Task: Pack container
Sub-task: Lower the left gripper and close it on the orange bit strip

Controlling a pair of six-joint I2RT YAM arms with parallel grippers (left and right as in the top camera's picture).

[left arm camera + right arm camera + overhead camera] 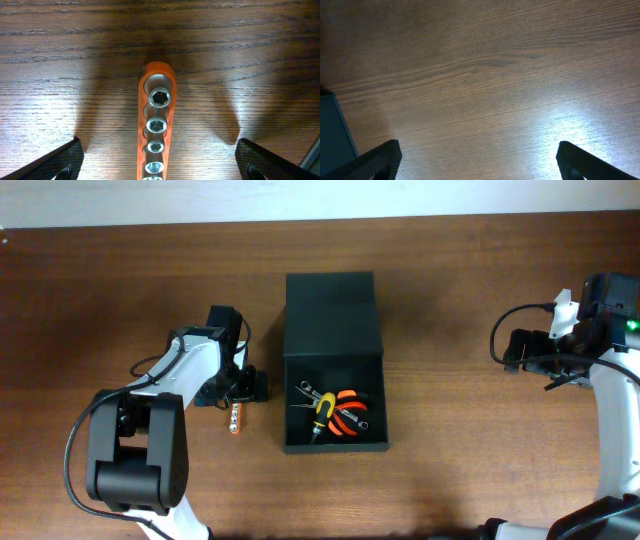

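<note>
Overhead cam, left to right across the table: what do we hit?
In order: left arm base → orange socket rail → container → right arm.

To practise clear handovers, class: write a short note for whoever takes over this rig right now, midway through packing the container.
Left gripper: open, fingers either side of the orange socket rail, not gripping it. The rail lies on the table left of the container.
Right gripper: open, empty, above bare table on the right.
Done: container lid open; orange-handled pliers, yellow-handled screwdriver and small metal pieces are inside.
Left: grasp the rail, place it inside, probably close the lid.
</note>
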